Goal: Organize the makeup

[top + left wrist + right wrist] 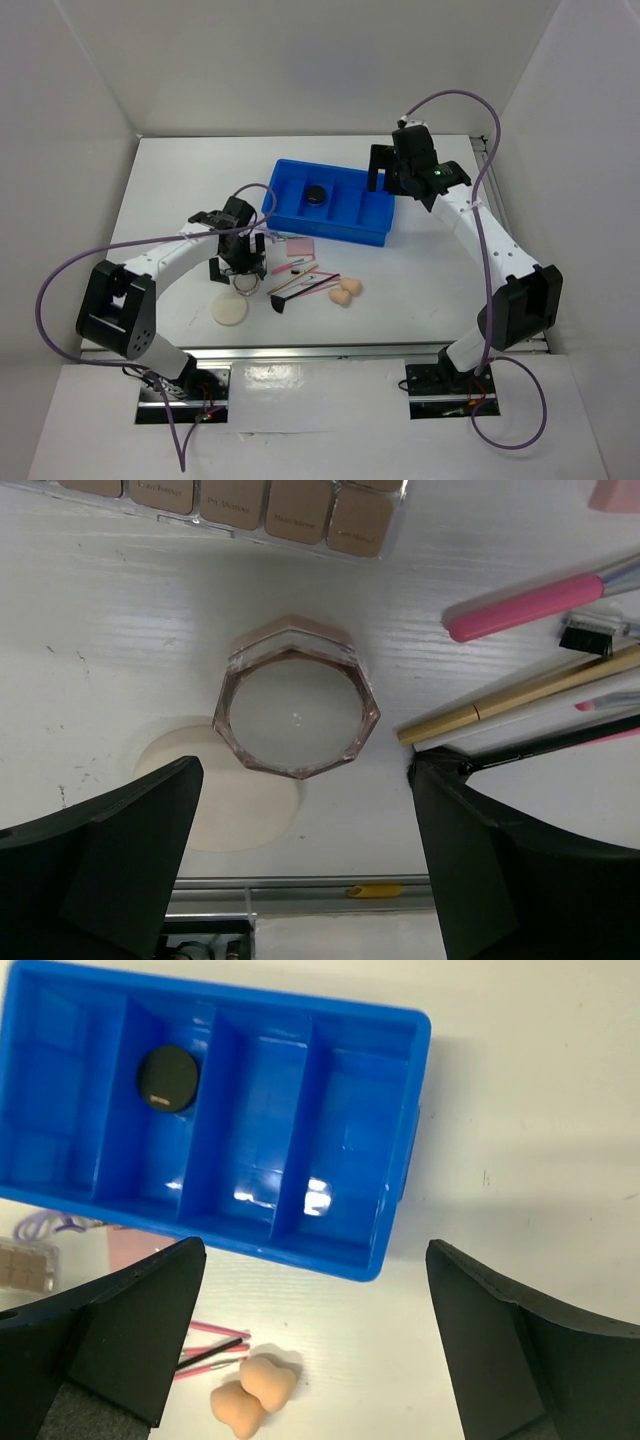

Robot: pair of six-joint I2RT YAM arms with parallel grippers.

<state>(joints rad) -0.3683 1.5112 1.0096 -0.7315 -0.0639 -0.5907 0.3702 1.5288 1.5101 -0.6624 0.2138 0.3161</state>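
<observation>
My left gripper (240, 272) is open low over the table. A clear octagonal pink-rimmed jar (296, 715) stands just ahead of its gripper (305, 825), apart from both fingers. The cream puff (225, 800) lies beside the jar and shows in the top view (231, 312). The brown-pink palette (240, 500) is beyond the jar. Pink and wooden sticks (530, 605) and a black brush (560, 742) lie to the right. My right gripper (385, 170) is open and empty above the tray's right end. The black compact (168, 1078) sits in the tray's second compartment. Peach sponges (255, 1392) lie in front of the tray.
The blue divided tray (330, 232) stands at the middle back; its other compartments (345, 1130) hold nothing. A pink square pad (299, 246) lies in front of it. The sticks (300, 280) and sponges (346, 292) lie between the arms. The table's near edge has a metal rail (300, 888).
</observation>
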